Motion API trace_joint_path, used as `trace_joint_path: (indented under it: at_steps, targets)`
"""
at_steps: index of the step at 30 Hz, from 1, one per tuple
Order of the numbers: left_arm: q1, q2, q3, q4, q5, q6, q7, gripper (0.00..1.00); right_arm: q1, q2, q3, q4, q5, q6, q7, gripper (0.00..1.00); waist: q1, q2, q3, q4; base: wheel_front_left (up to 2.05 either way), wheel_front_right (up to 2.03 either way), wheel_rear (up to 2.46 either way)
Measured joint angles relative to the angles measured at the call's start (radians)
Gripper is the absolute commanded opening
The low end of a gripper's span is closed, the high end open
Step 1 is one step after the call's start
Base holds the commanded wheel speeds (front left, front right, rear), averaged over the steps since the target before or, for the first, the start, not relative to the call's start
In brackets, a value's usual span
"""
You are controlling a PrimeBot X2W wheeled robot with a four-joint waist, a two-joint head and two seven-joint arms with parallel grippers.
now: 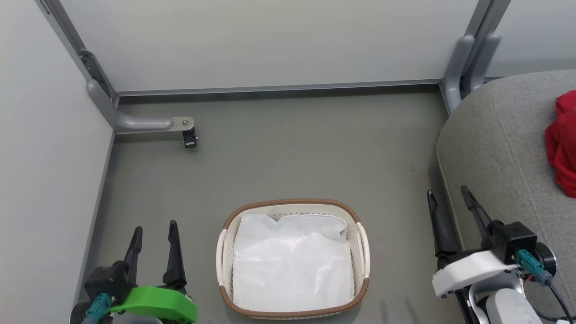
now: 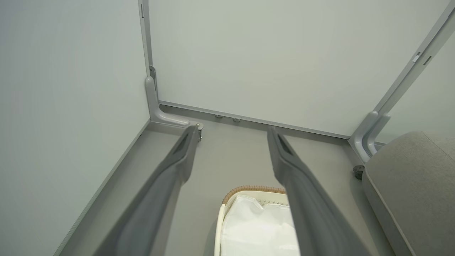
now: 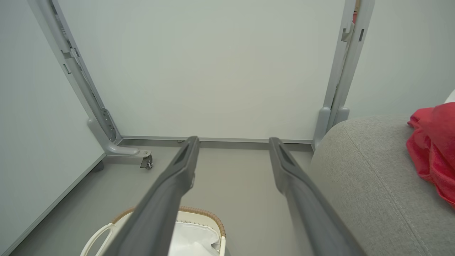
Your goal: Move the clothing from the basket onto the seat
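The basket (image 1: 293, 203) sits on the grey floor at the bottom centre of the head view, with nothing but its white liner (image 1: 292, 265) inside. The red clothing (image 1: 562, 144) lies on the grey seat (image 1: 504, 148) at the right edge. My left gripper (image 1: 155, 227) hangs open to the left of the basket, holding nothing. My right gripper (image 1: 447, 192) is open too, at the seat's front-left edge. The left wrist view catches the basket (image 2: 249, 189) and the seat (image 2: 416, 177). In the right wrist view I see the clothing (image 3: 433, 149) on the seat (image 3: 369, 177) and the basket (image 3: 209, 215).
Pale partition panels close off the back and left. A grey panel foot with a caster (image 1: 189, 137) juts onto the floor at back left. Another grey post (image 1: 463, 67) stands at back right beside the seat.
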Motion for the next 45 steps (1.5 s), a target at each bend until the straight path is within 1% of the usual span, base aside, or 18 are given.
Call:
trace_joint_path:
  at_steps: [6,18,23,35,36,41,45]
  targets:
    - [0.019,-0.035,0.047,0.010,0.022,-0.039,0.000,1.00,0.041,0.000,0.007,-0.007,0.007,0.000,0.000,1.00,0.0000,0.0000,-0.002,-0.001,0.00,0.00,0.00]
    - [0.024,-0.072,0.115,0.021,0.064,-0.096,0.000,1.00,0.053,0.000,0.005,-0.016,0.005,0.000,0.000,1.00,0.0001,0.0000,-0.005,-0.008,0.00,0.00,0.00]
    - [0.027,-0.086,0.126,0.027,0.079,-0.112,0.000,1.00,0.054,0.000,0.005,-0.016,0.005,0.000,0.000,1.00,0.0000,0.0000,-0.006,-0.008,0.00,0.00,0.00]
    - [0.028,-0.101,0.149,0.049,0.105,-0.132,0.000,1.00,0.055,0.000,0.009,-0.018,0.008,0.000,0.000,1.00,0.0000,0.0000,-0.004,-0.006,0.00,0.00,0.00]
    - [0.028,-0.102,0.150,0.049,0.105,-0.132,0.000,0.00,0.055,0.000,0.009,-0.018,0.008,0.000,0.000,0.00,0.0000,0.0000,-0.004,-0.006,0.00,0.00,0.00]
    - [0.029,-0.102,0.149,0.090,0.104,-0.132,0.007,0.00,0.061,0.007,0.012,0.022,0.009,0.000,0.003,0.00,0.0001,0.0000,-0.004,-0.006,0.00,0.00,0.00]
    - [0.029,-0.102,0.156,0.092,0.044,-0.132,0.027,0.00,0.068,0.007,0.012,0.025,0.079,0.000,0.017,0.00,0.0001,0.0000,-0.006,-0.008,0.00,0.00,0.00]
